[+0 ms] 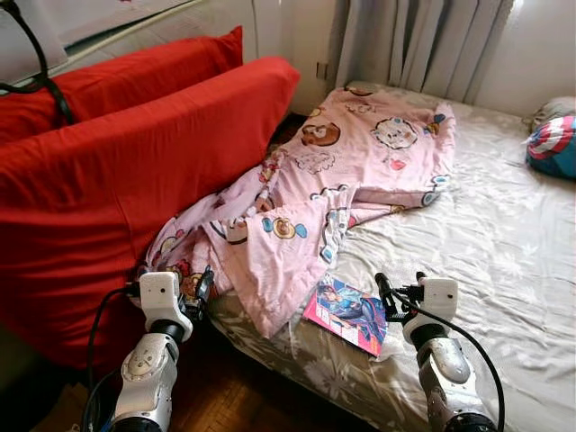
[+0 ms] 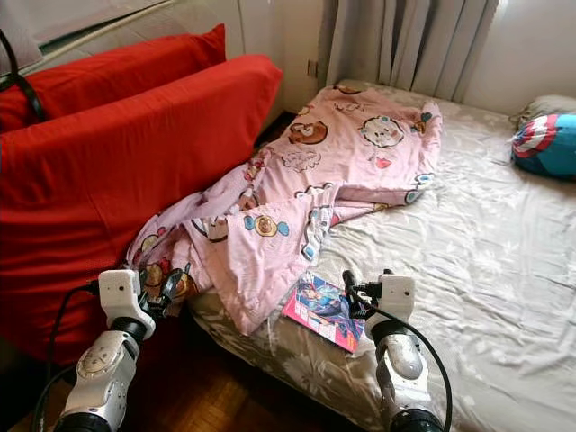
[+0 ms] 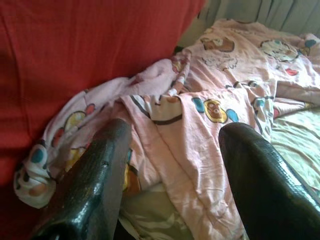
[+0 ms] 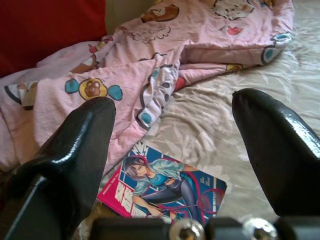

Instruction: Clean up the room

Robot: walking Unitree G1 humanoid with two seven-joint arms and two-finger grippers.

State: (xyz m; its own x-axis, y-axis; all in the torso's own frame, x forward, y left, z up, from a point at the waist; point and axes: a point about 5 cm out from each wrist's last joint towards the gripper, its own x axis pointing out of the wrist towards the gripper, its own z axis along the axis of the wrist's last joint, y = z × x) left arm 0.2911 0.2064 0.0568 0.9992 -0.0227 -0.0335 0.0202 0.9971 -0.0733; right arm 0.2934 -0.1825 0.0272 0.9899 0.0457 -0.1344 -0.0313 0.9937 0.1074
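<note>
One bed (image 1: 504, 261) fills the right side of the scene, covered with a pale sheet printed with faint leaves; beside it on the left stands one large red mattress (image 1: 117, 180) on its edge, with a second red cushion (image 1: 144, 67) of the same cloth behind it; grey curtains (image 1: 423, 40) hang at the far wall. One pink blanket (image 1: 342, 162), printed with cartoon animal faces and blue-winged sweets, lies crumpled from the far end of the bed down to its near left corner, where a fold spills over the edge against the red mattress. One round blue pillow (image 1: 553, 146) with a red, white and blue star shield sits at the far right edge of the bed, with one grey pillow (image 1: 551, 110) just behind it. One magazine (image 1: 346, 313) lies flat near the front edge of the bed, just beside the blanket's hanging corner; its cover shows a drawn figure in blue on pink and red. Two grippers are raised: the left gripper (image 3: 170, 165) hangs at the blanket's overhanging fold, fingers spread wide and holding nothing; the right gripper (image 4: 175, 150) hovers over the magazine, fingers also wide apart and bare.
</note>
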